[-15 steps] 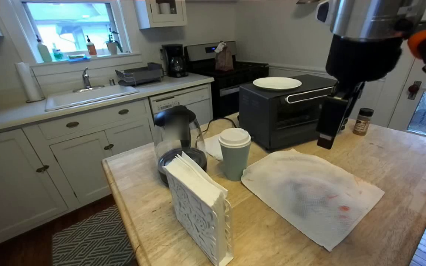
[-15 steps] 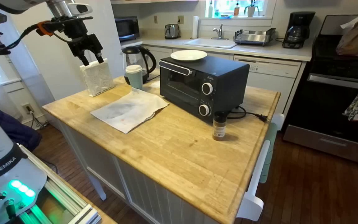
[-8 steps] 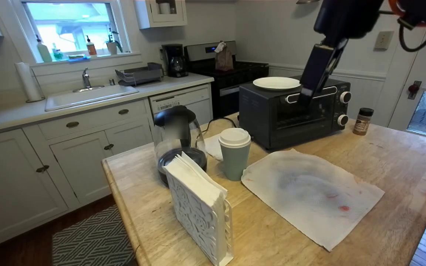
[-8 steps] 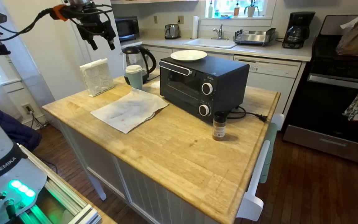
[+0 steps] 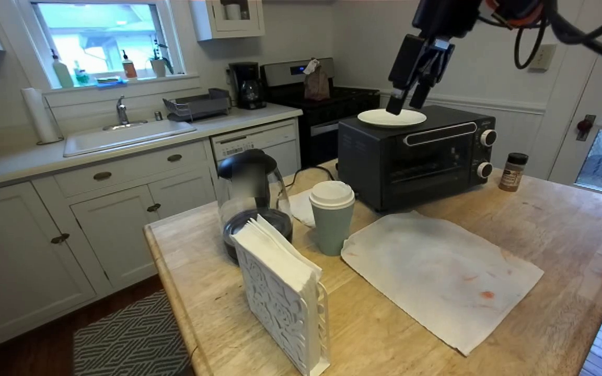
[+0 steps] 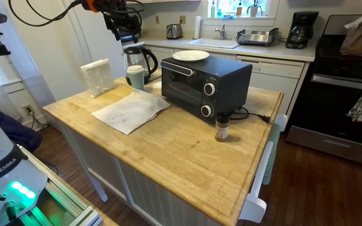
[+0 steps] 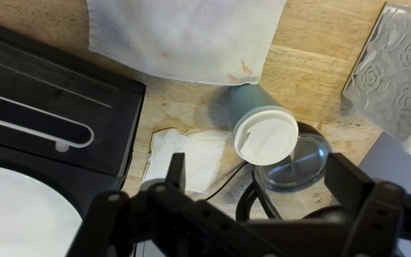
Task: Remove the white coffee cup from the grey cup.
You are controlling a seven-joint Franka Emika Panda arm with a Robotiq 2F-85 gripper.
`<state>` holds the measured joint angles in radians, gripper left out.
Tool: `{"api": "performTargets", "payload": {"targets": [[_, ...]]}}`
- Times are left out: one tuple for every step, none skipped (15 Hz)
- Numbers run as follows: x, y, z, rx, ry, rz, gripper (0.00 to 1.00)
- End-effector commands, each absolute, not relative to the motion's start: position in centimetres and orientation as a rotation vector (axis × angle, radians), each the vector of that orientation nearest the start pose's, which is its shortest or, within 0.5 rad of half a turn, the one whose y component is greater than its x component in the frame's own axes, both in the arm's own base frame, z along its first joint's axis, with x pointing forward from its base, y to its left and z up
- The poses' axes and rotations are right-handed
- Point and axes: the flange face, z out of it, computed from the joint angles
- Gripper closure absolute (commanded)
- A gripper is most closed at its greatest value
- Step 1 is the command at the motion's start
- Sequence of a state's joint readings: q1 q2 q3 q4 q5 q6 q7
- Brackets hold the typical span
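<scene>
The grey cup stands upright on the wooden table, a dull grey-green tapered cup. A white lid-like top with a rolled rim sits on its mouth. Both also show in an exterior view as the grey cup and its white top. In the wrist view the white top faces me, with the grey cup behind it. No separate white coffee cup shows. My gripper is open and empty, fingers far apart. In both exterior views the gripper hangs high above the table, apart from the cup.
A glass jug with a black handle stands close beside the cup. A black toaster oven carries a white plate. A napkin holder, a stained paper sheet and a spice jar are on the table.
My gripper has swung across and appears higher in both exterior views. It has also turned. The grey cup and its white top have not moved.
</scene>
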<state>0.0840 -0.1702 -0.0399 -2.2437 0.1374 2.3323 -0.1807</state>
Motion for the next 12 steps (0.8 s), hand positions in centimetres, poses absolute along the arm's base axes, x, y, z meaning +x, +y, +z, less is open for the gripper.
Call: {"api": "performTargets", "payload": {"targets": [[52.0,2.4,46.2,-3.009,-0.211,-0.395,0.0],[52.3,2.5,46.1,-3.009,-0.211,-0.391,0.0],[53.1,1.8,45.7,-3.017,-0.156,-0.394,0.0],[54.3,0.6,44.9,-3.005,-0.088,-0.383,0.0],[55.1,-0.2,44.4,-2.996,-0.058,-0.399,0.0],[55.8,-1.0,43.8,-2.984,-0.037,-0.425,0.0],[56.7,-1.6,43.2,-2.98,-0.016,-0.465,0.0],[57.5,-2.1,42.6,-2.974,0.009,-0.477,0.0],[58.5,-2.1,41.8,-2.973,0.03,-0.462,0.0],[59.1,-2.0,40.8,-2.974,0.026,-0.436,0.0],[59.5,-1.7,39.9,-2.982,0.015,-0.404,0.0],[59.8,-1.0,39.0,-2.997,-0.018,-0.369,0.0]]}}
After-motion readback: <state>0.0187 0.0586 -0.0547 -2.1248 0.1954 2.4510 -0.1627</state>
